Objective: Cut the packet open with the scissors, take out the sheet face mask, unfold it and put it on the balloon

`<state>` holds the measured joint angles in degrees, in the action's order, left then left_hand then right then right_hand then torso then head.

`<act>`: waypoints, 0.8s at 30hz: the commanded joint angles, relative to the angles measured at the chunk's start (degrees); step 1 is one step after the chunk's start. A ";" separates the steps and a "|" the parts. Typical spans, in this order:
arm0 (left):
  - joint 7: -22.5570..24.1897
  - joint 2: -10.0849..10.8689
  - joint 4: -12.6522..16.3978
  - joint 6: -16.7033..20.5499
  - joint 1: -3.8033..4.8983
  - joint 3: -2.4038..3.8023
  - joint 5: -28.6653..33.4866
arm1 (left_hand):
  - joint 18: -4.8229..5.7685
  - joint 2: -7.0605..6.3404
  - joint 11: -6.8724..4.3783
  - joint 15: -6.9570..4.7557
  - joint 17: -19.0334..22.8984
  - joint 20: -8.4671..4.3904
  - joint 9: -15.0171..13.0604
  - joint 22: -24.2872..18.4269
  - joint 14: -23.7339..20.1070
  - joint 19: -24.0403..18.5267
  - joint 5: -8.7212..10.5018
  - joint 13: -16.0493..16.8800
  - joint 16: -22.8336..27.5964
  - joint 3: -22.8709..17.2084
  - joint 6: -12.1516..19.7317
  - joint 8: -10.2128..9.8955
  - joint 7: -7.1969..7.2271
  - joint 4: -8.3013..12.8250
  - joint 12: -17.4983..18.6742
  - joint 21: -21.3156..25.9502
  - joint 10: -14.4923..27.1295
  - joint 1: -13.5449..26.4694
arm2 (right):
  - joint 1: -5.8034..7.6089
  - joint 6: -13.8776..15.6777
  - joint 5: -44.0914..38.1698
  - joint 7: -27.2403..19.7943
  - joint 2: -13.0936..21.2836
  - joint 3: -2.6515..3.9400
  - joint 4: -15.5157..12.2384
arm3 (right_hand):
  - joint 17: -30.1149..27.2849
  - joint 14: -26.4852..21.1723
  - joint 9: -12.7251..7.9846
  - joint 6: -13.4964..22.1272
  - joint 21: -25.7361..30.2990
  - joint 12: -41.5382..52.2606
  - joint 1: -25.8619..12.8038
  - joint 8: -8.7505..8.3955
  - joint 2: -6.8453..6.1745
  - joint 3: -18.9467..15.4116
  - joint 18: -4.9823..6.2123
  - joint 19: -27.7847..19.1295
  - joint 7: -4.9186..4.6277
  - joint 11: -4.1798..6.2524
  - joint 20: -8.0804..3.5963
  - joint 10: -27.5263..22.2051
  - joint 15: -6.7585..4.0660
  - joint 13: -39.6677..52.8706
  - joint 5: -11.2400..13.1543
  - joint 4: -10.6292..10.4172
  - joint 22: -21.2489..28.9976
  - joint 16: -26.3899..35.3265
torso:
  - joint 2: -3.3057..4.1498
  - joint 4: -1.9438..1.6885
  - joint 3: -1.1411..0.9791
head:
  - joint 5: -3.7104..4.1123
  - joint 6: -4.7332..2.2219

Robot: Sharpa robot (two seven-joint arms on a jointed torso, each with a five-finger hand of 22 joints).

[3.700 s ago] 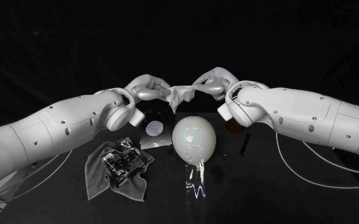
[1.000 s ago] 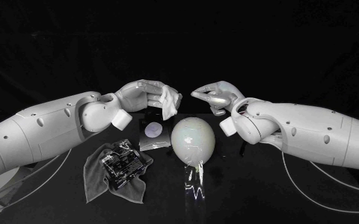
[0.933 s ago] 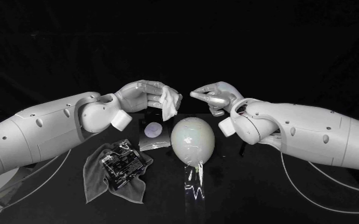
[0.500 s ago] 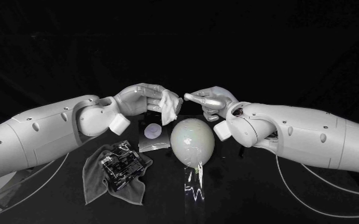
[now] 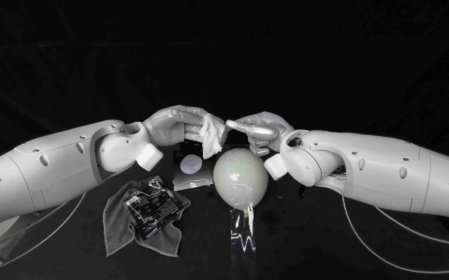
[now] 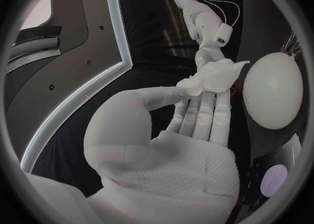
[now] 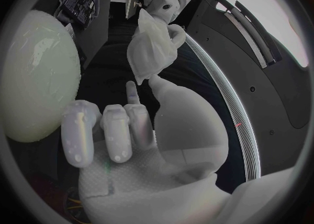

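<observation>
- Left hand (image 5: 178, 124) pinches crumpled white sheet mask (image 5: 213, 134) at its fingertips, hanging above pale egg-shaped balloon (image 5: 241, 177) on black worktop (image 5: 318, 241).
- Right hand (image 5: 257, 129) grasps nothing: thumb and one finger reach toward mask (contact unclear), the rest curled.
- Risk, likely: bunched layers cling; tugging the wrong fold could tear or drop it.
- Right wrist view shows those curled fingers; head view gives mask's height over balloon.
</observation>
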<state>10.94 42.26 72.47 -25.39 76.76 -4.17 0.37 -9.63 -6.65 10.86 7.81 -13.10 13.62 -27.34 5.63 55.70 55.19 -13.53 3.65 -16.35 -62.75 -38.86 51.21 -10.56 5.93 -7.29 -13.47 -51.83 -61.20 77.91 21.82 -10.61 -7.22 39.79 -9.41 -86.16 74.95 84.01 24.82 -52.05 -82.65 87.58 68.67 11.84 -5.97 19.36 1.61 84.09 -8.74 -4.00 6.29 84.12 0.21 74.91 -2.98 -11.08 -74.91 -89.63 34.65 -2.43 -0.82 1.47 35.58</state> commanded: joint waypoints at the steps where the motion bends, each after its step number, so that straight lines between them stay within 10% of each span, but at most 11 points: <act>1: 0.91 -0.04 0.32 -1.17 0.03 0.05 -0.57 | -0.71 0.58 0.03 0.28 -0.07 -0.06 -11.79 0.05 -0.12 -0.27 -0.29 -0.05 0.15 0.31 0.31 0.03 -2.73 0.16 0.20 -0.25 -0.03 -0.08 | -0.03 -1.27 0.19 -0.16 -0.12 0.02 -0.28 | 15.05 5.99 0.13 -0.81 -0.49 0.67 0.95 0.36 0.66 -0.05 0.08 1.89 0.13 0.06 0.10 4.94 -0.05 14.01 0.09 0.20 -12.85 -0.37 | -0.01 0.00 -0.01 | -0.01 0.05; 15: 0.72 -0.03 0.52 -1.09 0.03 0.04 -1.38 | -0.72 0.70 0.03 0.27 -0.13 -0.07 -11.74 0.08 -0.11 -0.30 -0.44 -0.05 0.16 0.45 0.29 -0.05 -2.72 0.26 0.29 -0.32 -0.06 -0.16 | -0.09 3.35 0.17 -2.35 -0.07 0.02 -1.07 | 15.05 5.99 2.77 -7.25 -3.88 2.42 11.19 4.86 4.91 6.00 -0.74 3.92 3.43 3.00 -2.09 5.88 -2.59 15.09 0.18 7.78 -13.96 -0.37 | 0.01 -0.01 -0.01 | 0.00 0.14; 24: 0.45 0.22 0.71 -0.75 0.03 0.02 -2.07 | -0.73 0.82 0.05 0.26 -0.21 -0.09 -11.67 0.14 -0.07 -0.29 -0.49 -0.06 0.16 0.64 0.29 -0.18 -2.75 0.36 0.43 -0.44 -0.02 -0.24 | -0.15 5.57 -0.67 -3.54 0.43 0.02 -2.06 | 15.05 5.99 4.79 -7.04 -4.69 2.42 10.20 7.40 4.58 9.22 -0.95 4.38 3.68 3.30 -2.64 5.88 -2.94 15.09 0.18 9.66 -14.22 -0.37 | 0.01 0.02 -0.04 | -0.08 0.04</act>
<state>10.87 42.46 72.97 -25.49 76.74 -4.20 -1.20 -9.23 -6.42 10.86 7.82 -13.23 13.62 -28.21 5.70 55.69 55.18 -13.77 3.66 -16.34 -62.44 -38.76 50.69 -10.47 6.24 -7.08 -13.70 -51.82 -61.44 77.81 25.56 -10.49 -8.90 40.15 -9.41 -87.94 74.90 83.92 27.11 -59.00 -87.14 89.81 78.97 17.53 -1.58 28.03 1.61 84.01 -5.30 -1.13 4.09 83.94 -2.37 74.93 -2.40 -1.65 -74.94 -89.75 34.65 -2.43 -0.83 1.40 35.69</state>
